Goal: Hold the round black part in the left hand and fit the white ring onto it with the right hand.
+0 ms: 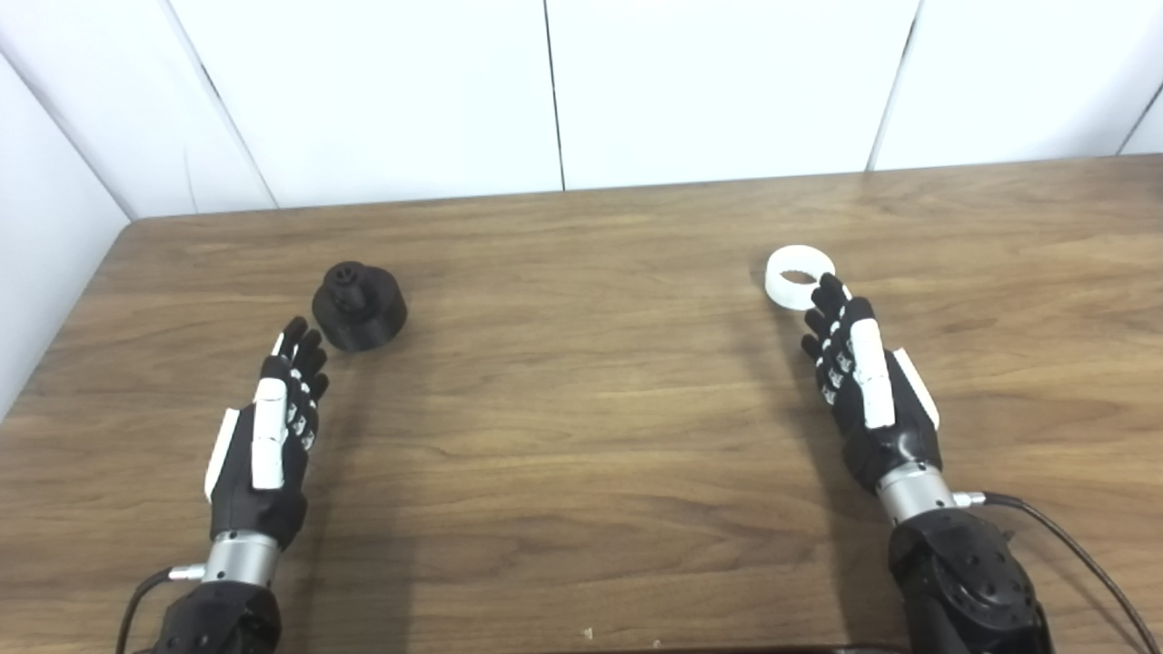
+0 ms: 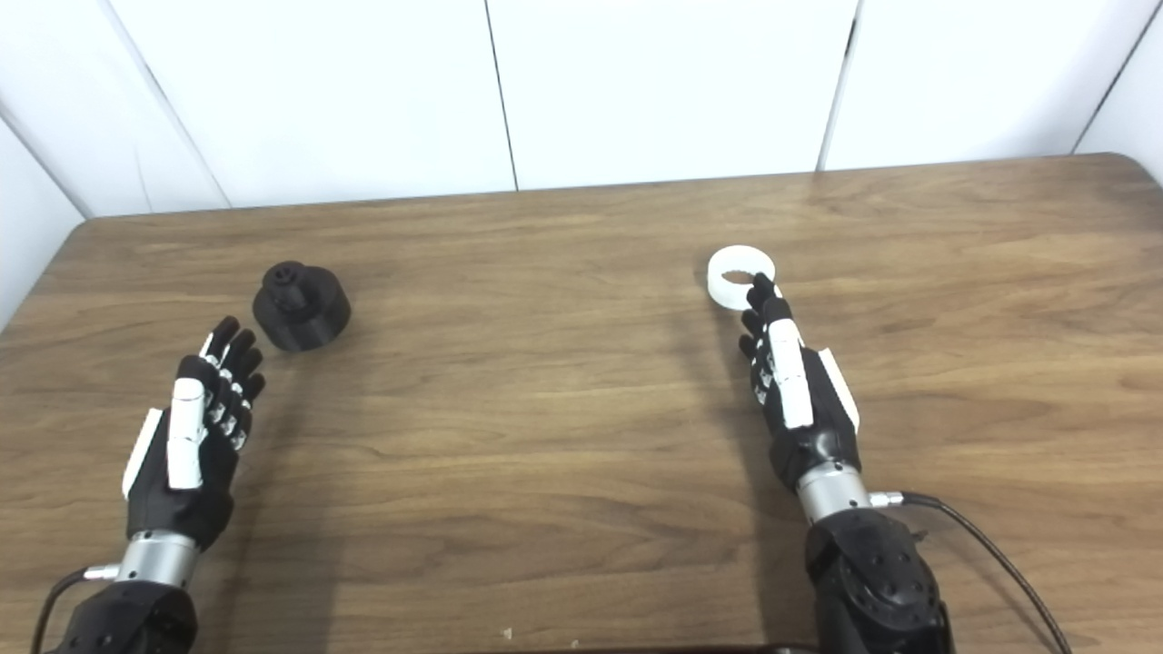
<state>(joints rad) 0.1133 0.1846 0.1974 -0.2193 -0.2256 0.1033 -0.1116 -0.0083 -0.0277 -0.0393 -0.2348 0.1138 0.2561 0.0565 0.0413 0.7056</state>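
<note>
The round black part [image 1: 359, 306] stands on the wooden table [image 1: 581, 381] at the left, its small hub pointing up. My left hand [image 1: 273, 422] hovers just short of it, below and to its left, open, fingers stretched toward it and holding nothing. The white ring [image 1: 798, 277] lies flat on the table at the right. My right hand [image 1: 859, 381] is open, and its fingertips [image 1: 827, 289] overlap the ring's near rim; whether they touch it I cannot tell.
White wall panels [image 1: 563, 91] rise right behind the table's far edge and along its left side. A black cable [image 1: 1072, 545] trails from the right wrist across the table's near right corner.
</note>
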